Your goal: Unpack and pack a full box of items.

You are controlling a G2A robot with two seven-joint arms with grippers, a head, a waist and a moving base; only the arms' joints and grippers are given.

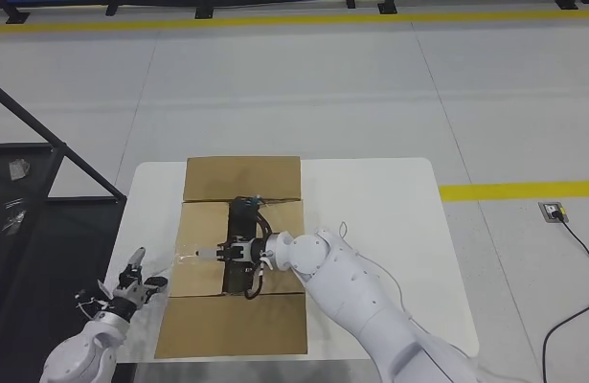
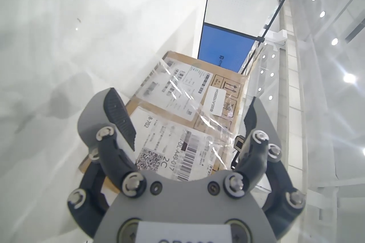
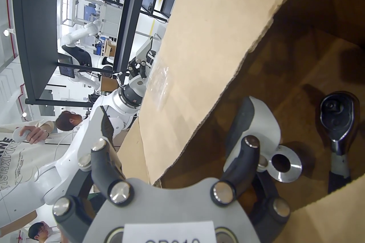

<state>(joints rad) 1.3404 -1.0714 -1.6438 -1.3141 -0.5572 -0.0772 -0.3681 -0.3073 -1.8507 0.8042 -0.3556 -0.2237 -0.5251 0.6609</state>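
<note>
Cardboard box flap [image 3: 214, 27], straddled by right hand [image 3: 175, 110]

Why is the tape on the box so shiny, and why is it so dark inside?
Left wrist view: ceiling lights glare off the clear tape on the box. Right wrist view: the raised flap shades the inside, so the wrench lies in dim shadow.

Left end effector [image 2: 182, 110] spread wide (arm tucked near body); right end effector [image 3: 176, 113] also spread, arm extended.
</note>
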